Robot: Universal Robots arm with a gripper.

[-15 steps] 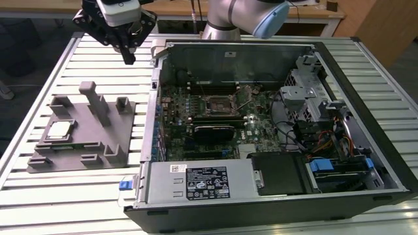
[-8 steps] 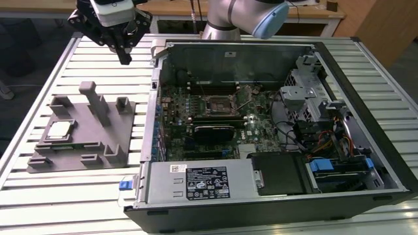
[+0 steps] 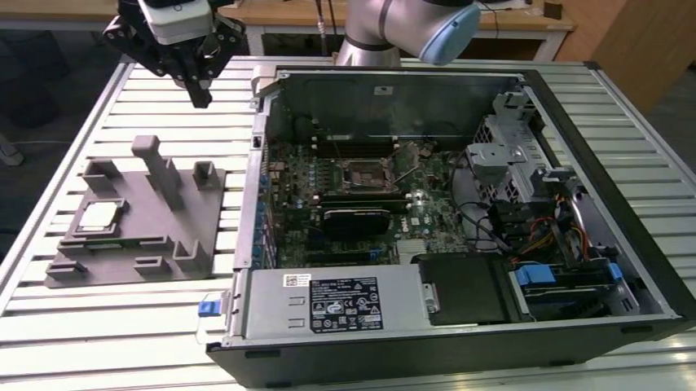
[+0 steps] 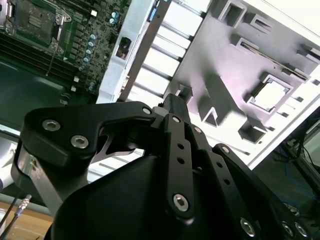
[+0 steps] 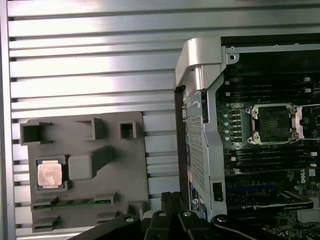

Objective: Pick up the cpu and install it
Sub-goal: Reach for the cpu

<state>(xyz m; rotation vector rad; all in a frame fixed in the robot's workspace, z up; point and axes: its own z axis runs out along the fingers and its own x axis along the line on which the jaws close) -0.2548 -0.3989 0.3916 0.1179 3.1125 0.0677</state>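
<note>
The cpu [image 3: 98, 216] lies flat, shiny side up, in a square pocket of the grey tray [image 3: 142, 240], which sits on the slatted tabletop [image 3: 163, 326] toward the exterior view's left. Grey posts [image 3: 163, 175] stand up from the tray just beside the pocket. On the other side of the tray is the open computer case [image 3: 609, 122]. The socket [image 3: 364, 173] sits in the middle of its board, well apart from the cpu.

The claw [image 3: 200, 99] hangs above the tabletop near the far end of the tray, close to the case wall. It is pressed together with nothing in it and is well apart from the cpu.

The step in hand looks like the reach for the pick-up. To do it well, the claw should spread while it is high and be centred squarely over the cpu. It should then come straight down, so that neither finger clips the posts. The pocket seems to leave little room, so the fingers should line up with two opposite edges and take the thin rim. The squeeze should be gentle enough to keep the cpu level.
</note>
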